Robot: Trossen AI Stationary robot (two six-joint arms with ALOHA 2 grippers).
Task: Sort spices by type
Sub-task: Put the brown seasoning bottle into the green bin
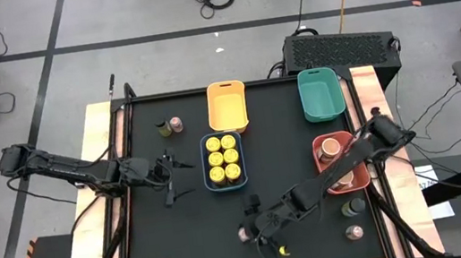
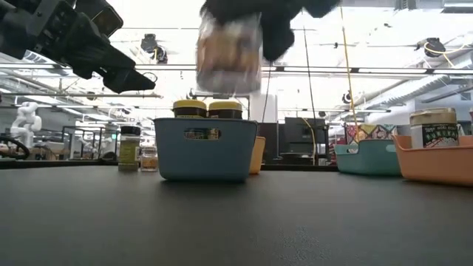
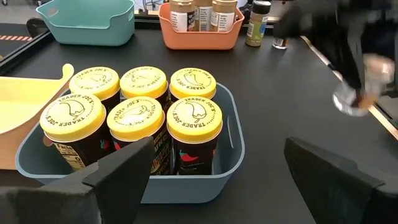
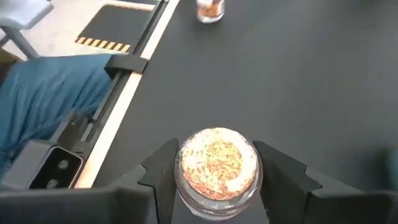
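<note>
**Right gripper clamped on a jar, near front edge of table**

I see the right gripper [image 4: 217, 180] closed partway around a clear jar [image 4: 217, 169] with a pinkish-brown speckled top. In the right wrist view the jar sits squarely between the two fingers [image 4: 163, 174], one on each side of its round body and touching it. Its top faces the wrist camera, so its long axis runs up along the gripper's line of sight.

In the low view the same jar [image 2: 229, 52] is upright and well clear of the tabletop, hanging above the level of the blue tray [image 2: 205, 148]; the image is smeared.

From overhead, the right arm reaches diagonally from the right side of the table toward the front centre, with the gripper [image 1: 254, 230] in front of the blue tray [image 1: 206, 164].

Left gripper [image 3: 217, 180] has its fingers spread wide with nothing between them. It hovers just left of the blue tray, looking over the six yellow-lidded jars [image 3: 193, 118] standing upright inside.

Other jars: a loose one [image 4: 209, 9] stands upright on the mat, well ahead of the right gripper. Some stand in the red tray [image 1: 316, 148] at right.
</note>
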